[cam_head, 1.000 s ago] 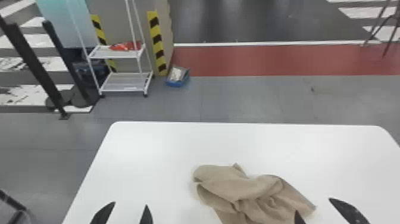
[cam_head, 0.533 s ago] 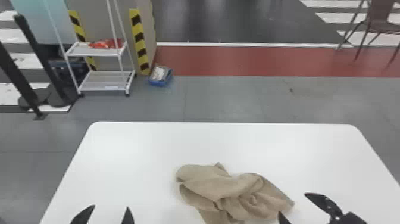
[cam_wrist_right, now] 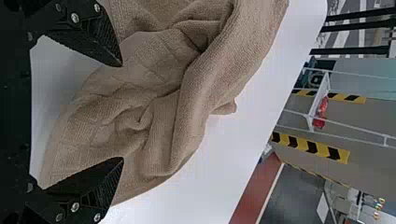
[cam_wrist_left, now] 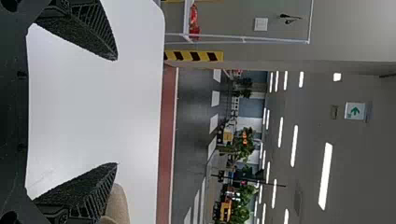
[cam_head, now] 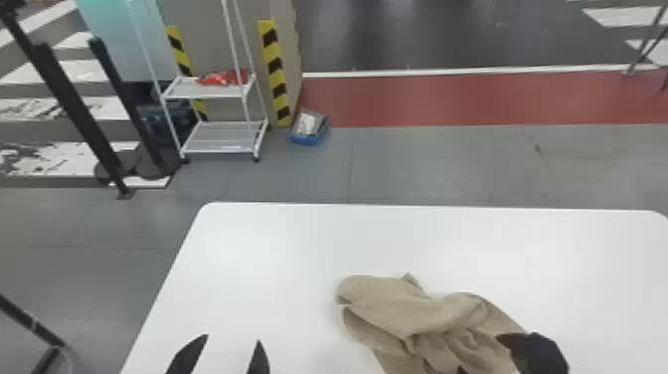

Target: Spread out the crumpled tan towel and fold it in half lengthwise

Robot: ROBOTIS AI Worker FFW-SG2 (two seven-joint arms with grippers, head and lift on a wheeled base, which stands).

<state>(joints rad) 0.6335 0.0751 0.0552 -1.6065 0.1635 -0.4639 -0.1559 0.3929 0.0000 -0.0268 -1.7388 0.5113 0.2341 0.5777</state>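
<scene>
Left end effector [cam_head: 232, 338]: jaws spread; right end effector [cam_head: 479, 353]: jaws likewise parted.

Right end effector [cam_head: 478, 353]: fingers parted, one toward ten o'clock, the other toward two; twelve is straight out between them.
Tan towel [cam_wrist_right: 187, 102]: crumpled, folds raised, running from between the fingertips toward eleven; contact unclear.
Table [cam_wrist_right: 219, 158]: white, under the towel, bare at one.
Rack [cam_wrist_right: 317, 95]: white, beyond the table at twelve, red item [cam_wrist_right: 322, 107] on its shelf.
Dark posts [cam_wrist_right: 359, 14]: eleven o'clock.
Red floor band [cam_wrist_right: 257, 191]: one o'clock.
</scene>
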